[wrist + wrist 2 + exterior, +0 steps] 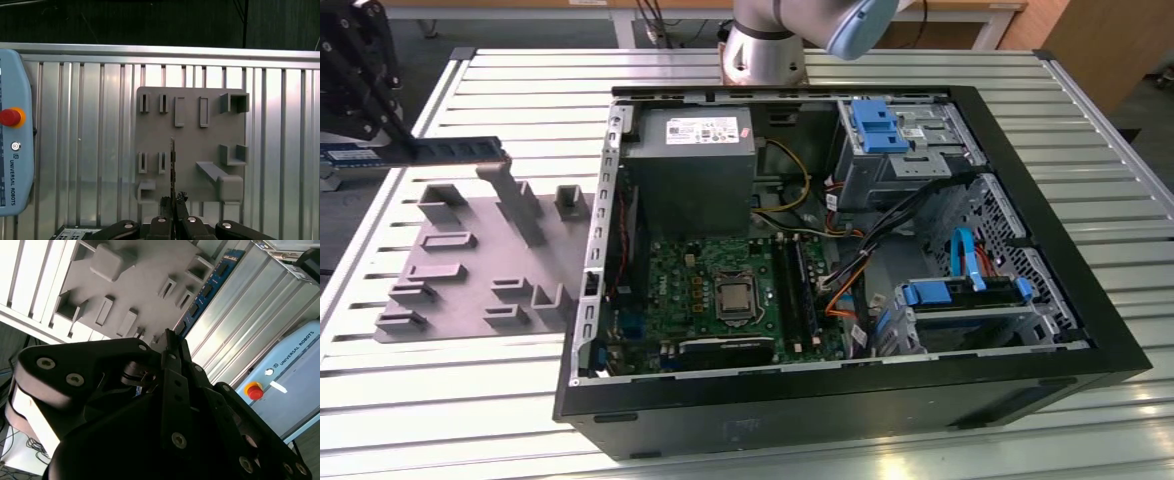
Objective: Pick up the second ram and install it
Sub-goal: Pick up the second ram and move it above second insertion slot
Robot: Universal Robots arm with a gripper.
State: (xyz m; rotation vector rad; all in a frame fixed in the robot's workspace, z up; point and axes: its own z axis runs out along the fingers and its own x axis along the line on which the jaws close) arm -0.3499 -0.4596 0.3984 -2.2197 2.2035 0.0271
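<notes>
Table: we saw a slatted metal table (854, 70) carrying everything.
Computer case: an open black computer case (1067, 330) lay on its side at the exterior view's right. We looked down at an angle on its green motherboard (680, 290).
Memory slots: long black slots (797, 285) ran beside the processor socket.
Fixture plate: a grey fixture plate (190, 145) with raised blocks lay flat on the table, just beside the case at the exterior view's left.
Pendant: we noted a pale blue teach pendant (15, 135) with a red button lying on the slats, apart from the plate.
Gripper: the black gripper (173, 202) hung above the plate, its fingers closed narrowly on the middle of a stick.
Second ram: the second ram (460, 150) was pinched in those fingers and stuck out level over the plate's far blocks, well apart from the slots. We saw it edge-on in the first wrist view.
</notes>
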